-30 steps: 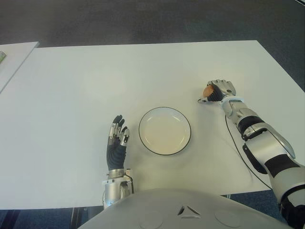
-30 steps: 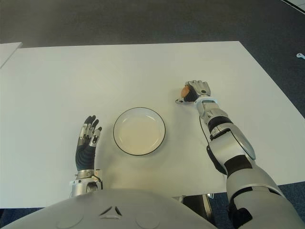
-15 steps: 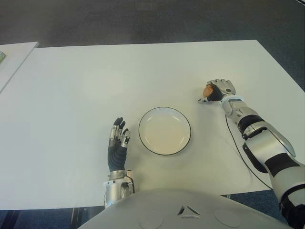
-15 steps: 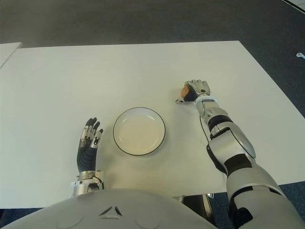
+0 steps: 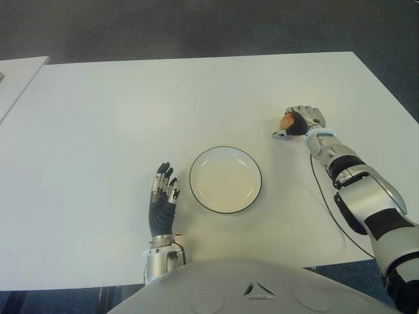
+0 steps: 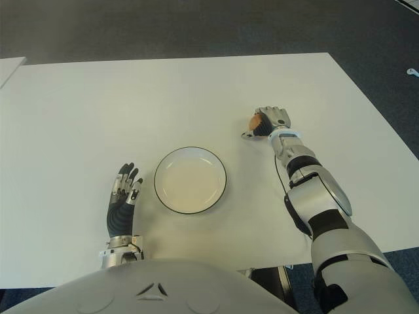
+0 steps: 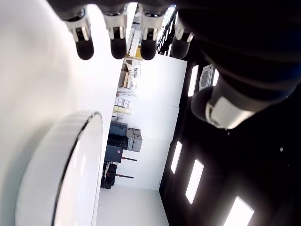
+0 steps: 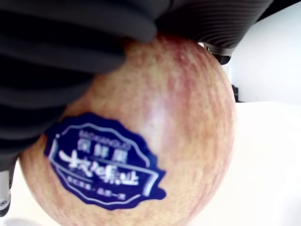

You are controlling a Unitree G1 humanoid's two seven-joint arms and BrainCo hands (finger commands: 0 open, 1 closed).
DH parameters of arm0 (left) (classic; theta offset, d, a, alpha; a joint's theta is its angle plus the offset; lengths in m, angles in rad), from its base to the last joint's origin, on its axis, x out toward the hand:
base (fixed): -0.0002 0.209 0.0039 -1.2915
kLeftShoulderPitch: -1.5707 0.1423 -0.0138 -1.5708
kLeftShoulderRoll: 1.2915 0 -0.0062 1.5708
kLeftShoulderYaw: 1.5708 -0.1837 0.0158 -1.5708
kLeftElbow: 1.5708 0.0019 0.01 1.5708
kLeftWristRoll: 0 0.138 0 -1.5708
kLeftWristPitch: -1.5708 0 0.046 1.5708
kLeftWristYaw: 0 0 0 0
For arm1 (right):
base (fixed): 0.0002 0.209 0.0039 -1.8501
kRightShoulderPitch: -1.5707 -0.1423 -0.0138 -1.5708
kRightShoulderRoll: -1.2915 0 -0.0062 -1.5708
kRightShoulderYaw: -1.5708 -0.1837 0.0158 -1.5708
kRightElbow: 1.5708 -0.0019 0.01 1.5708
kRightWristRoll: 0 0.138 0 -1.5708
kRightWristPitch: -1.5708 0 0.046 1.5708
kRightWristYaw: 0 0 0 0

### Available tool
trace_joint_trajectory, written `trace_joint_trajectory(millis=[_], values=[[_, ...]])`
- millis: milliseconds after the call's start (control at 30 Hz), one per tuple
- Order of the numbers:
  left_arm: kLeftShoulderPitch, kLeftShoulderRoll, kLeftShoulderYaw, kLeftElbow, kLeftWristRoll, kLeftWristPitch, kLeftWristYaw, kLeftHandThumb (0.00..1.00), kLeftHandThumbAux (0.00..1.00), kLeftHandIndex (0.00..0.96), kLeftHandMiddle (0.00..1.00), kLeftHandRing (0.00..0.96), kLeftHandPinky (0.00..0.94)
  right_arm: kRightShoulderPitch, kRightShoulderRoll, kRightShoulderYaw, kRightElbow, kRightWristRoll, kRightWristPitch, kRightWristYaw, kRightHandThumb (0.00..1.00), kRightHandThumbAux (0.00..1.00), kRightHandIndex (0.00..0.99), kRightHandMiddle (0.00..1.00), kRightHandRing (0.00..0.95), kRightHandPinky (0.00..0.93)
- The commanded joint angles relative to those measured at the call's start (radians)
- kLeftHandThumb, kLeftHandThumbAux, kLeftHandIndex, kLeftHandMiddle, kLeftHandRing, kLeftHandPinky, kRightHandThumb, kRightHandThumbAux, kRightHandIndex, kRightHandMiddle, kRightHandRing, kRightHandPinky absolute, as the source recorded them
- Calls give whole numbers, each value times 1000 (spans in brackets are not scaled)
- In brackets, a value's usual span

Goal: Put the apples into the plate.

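A reddish-yellow apple with a blue sticker sits in my right hand, whose dark fingers curl tightly around it. In the eye views the apple shows to the right of the plate and a little farther back, just above the table. The white plate with a dark rim lies near the table's front, with nothing in it. My left hand shows just left of the plate, fingers straight and spread, holding nothing.
The white table spreads wide around the plate. A second pale table edge shows at the far left. A thin black cable runs along my right forearm. Dark floor lies beyond the table's far edge.
My left hand has hardly moved. My right hand with the apple has shifted a touch farther away and to the right.
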Motion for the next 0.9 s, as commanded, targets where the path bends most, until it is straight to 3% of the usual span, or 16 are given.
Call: trace_joint_trajectory(millis=[33, 267, 367, 600, 900], values=[[-7, -34, 12, 15, 2, 3, -1, 138, 586, 0, 0, 0, 0, 22, -4, -32, -103, 30, -76, -2, 851, 675, 407, 530, 800, 779], [-11, -29, 26, 28, -29, 7, -19, 134, 579, 0, 0, 0, 0, 108, -37, -17, -298, -14, -200, -39, 853, 675, 407, 525, 804, 781], [-12, -32, 28, 28, -31, 7, -23, 135, 579, 0, 0, 0, 0, 148, -49, -25, -391, -20, -214, -23, 853, 676, 406, 523, 804, 781], [-17, -39, 31, 34, -59, 15, -32, 134, 590, 0, 0, 0, 0, 236, -98, -19, -633, -59, -290, 54, 853, 676, 404, 520, 807, 787], [-23, -43, 39, 50, -68, 6, -36, 137, 617, 0, 0, 0, 0, 324, -116, -21, -841, -78, -340, 149, 851, 678, 399, 521, 818, 809]])
